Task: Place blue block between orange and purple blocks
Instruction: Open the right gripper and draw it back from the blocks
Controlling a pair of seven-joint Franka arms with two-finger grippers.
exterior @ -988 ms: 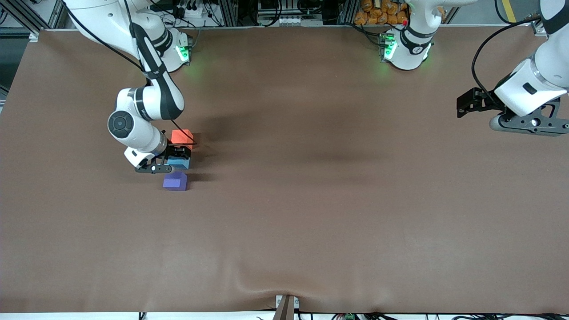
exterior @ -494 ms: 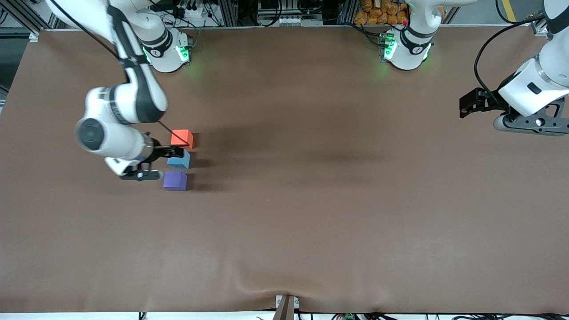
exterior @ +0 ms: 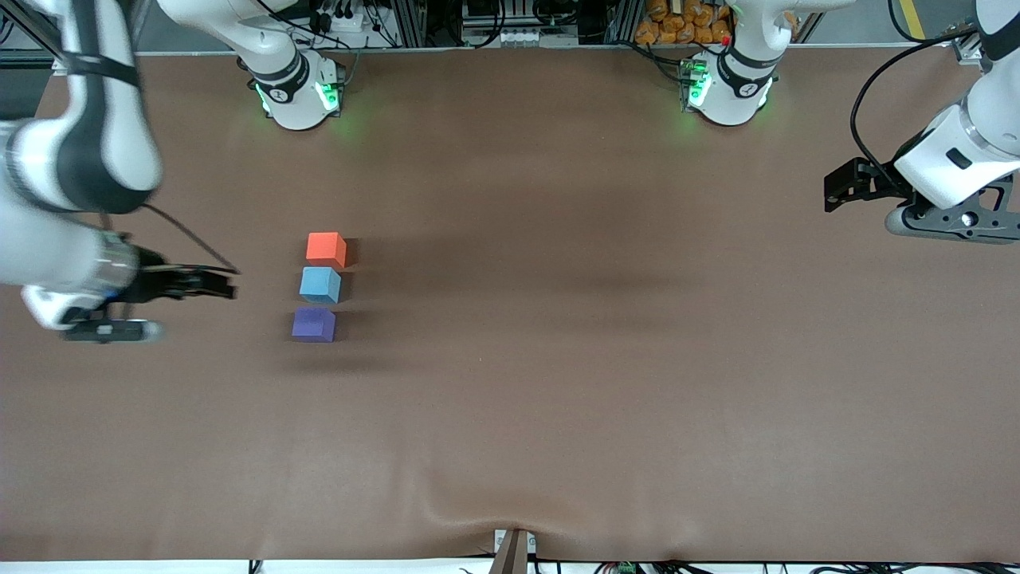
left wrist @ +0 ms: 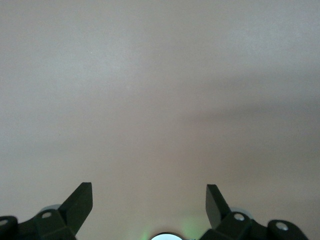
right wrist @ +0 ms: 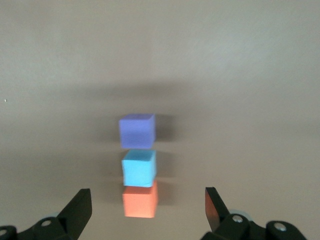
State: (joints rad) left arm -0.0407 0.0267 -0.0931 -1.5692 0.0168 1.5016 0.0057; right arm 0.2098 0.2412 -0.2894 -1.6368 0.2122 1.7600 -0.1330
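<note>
Blue block (exterior: 320, 285) sits on the brown tabletop (exterior: 558, 359) in a short row of three blocks, between the orange block (exterior: 326, 248) and the purple block (exterior: 313, 324). The orange one is farther from the front camera and the purple one nearer. In the front view a thin strip of tabletop shows only between the purple block and the blue block; in the right wrist view its edge seems to meet the orange block, so I cannot tell whether they touch.

The right gripper (exterior: 223, 285) hangs over bare tabletop, beside the row and toward the right arm's end of the tabletop. Its fingers are spread apart and hold nothing. From the right wrist view the blue block (right wrist: 139, 168), the orange block (right wrist: 140, 200) and the purple block (right wrist: 137, 131) line up between the two dark fingertips (right wrist: 80, 207).

The left gripper (exterior: 833, 190) waits over the left arm's end of the tabletop, well apart from the blocks. Its fingers (left wrist: 80, 202) are also spread apart and empty, with only bare tabletop under them.
</note>
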